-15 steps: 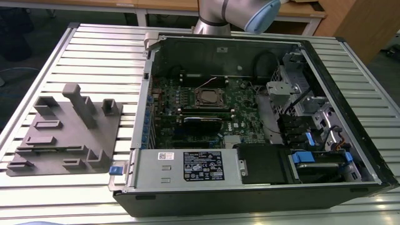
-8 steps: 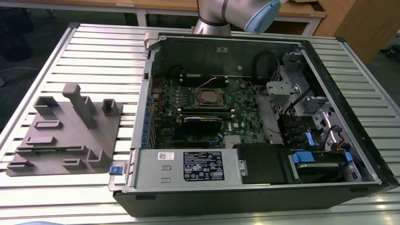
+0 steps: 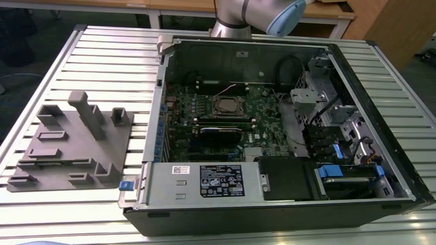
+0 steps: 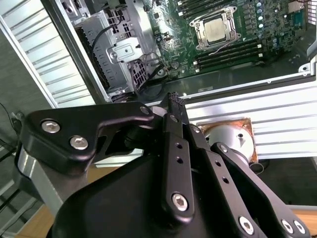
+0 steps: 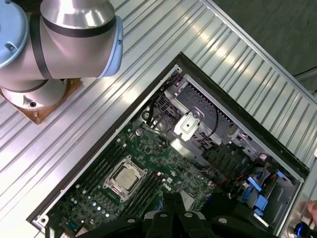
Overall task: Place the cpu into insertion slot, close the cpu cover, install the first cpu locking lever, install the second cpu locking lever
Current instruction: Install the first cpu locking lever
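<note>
Cpu (image 4: pixel 214 30) seemingly seated; jaws well clear.

End effector (image 5: pixel 173 201) base cropped by first wrist view's edge.

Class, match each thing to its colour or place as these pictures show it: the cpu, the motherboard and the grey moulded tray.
Things:
1. cpu
2. motherboard
3. grey moulded tray

Colour or place:
A. green
B. on the table, at the exterior view's left of the computer case
C. lying in the insertion slot

Pairs: 1-C, 2-A, 3-B.
</note>
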`<state>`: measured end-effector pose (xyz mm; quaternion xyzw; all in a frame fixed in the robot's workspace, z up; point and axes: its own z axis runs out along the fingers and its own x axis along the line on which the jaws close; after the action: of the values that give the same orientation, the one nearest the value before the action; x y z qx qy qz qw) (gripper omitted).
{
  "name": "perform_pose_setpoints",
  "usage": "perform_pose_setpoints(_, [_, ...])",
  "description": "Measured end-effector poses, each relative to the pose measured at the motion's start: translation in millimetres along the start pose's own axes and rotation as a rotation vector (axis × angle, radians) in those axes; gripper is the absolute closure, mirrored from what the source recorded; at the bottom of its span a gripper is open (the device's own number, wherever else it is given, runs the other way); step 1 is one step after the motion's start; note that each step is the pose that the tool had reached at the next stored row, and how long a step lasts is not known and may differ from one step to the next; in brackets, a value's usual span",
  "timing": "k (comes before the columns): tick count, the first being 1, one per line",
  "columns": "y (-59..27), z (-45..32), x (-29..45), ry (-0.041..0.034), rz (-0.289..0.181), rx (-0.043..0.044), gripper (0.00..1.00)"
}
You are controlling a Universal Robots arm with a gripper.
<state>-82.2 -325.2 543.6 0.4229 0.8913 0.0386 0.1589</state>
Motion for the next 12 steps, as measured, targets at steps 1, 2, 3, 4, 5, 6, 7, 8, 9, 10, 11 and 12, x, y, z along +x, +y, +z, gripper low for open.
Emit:
perform_pose_setpoints(1, [-0.4,1.8,0.5,0.0000,0.000,-0.0001,0.89])
perform_pose_setpoints(2, [-0.8,3.7,0.9,0.0000,0.000,-0.0001,0.89])
perform_pose_setpoints(3, [-1.2,5.3,1.4,0.0000,0.000,-0.0001,0.89])
perform_pose_setpoints(4, [-1.6,7.1,1.8,0.0000,0.000,-0.0001,0.89])
perform_pose_setpoints(5, [-1.9,8.7,2.2,0.0000,0.000,0.0000,0.89])
perform_pose_setpoints(6, [-2.3,10.4,2.7,0.0000,0.000,0.0000,0.89])
perform_pose_setpoints(7, [-2.7,12.2,3.1,0.0000,0.000,-0.0001,0.89])
perform_pose_setpoints(8, [-3.1,13.9,3.5,0.0000,0.000,-0.0001,0.89])
perform_pose_setpoints(9, [-3.5,15.6,4.0,0.0000,0.000,-0.0001,0.89])
perform_pose_setpoints(10, [-4.3,19.4,4.9,0.0000,0.000,-0.0001,0.89])
perform_pose_setpoints(11, [-4.7,21.1,5.4,0.0000,0.000,-0.0001,0.89])
perform_pose_setpoints(12, [-5.1,22.8,5.8,0.0000,0.000,-0.0002,0.89])
